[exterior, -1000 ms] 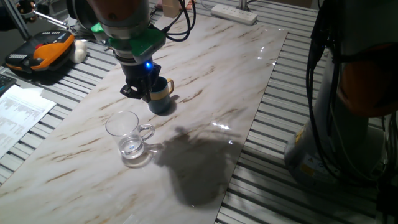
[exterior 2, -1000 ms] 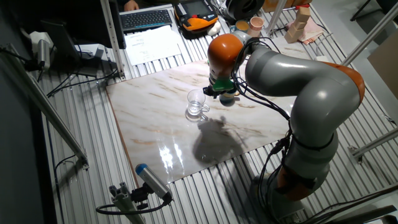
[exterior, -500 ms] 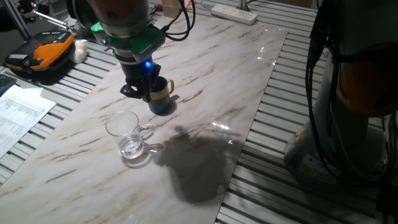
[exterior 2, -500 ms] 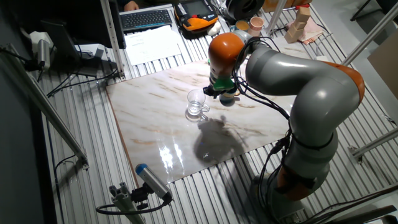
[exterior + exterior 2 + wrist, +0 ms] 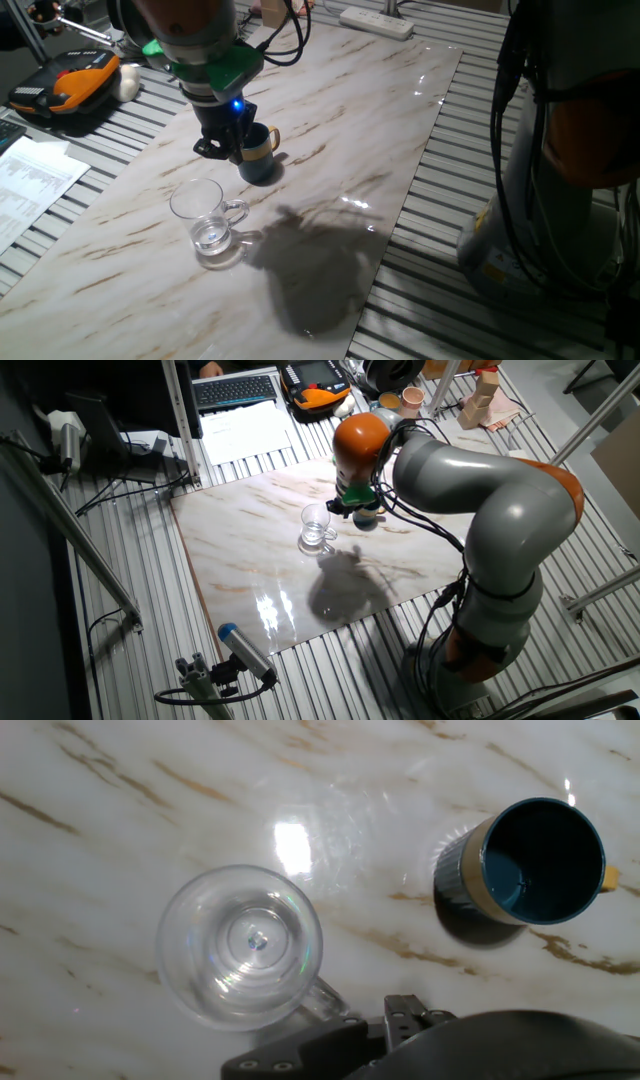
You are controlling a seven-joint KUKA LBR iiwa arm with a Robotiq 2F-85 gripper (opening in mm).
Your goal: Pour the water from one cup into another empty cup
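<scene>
The arm has stayed still since a second ago, its gripper (image 5: 222, 148) hovering by the blue mug (image 5: 258, 156), grip state unclear, while the glass mug (image 5: 206, 222) stands untouched on the table (image 5: 400, 120), water (image 5: 211, 238) unpoured, so everything remains.

Bright overhead light, white glare on the glossy marble tabletop (image 5: 330, 130), one soft dark arm shadow, sharp focus.

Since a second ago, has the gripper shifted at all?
No. In both fixed views the gripper has stayed still relative to the dark blue mug; the glass mug is untouched.
</scene>
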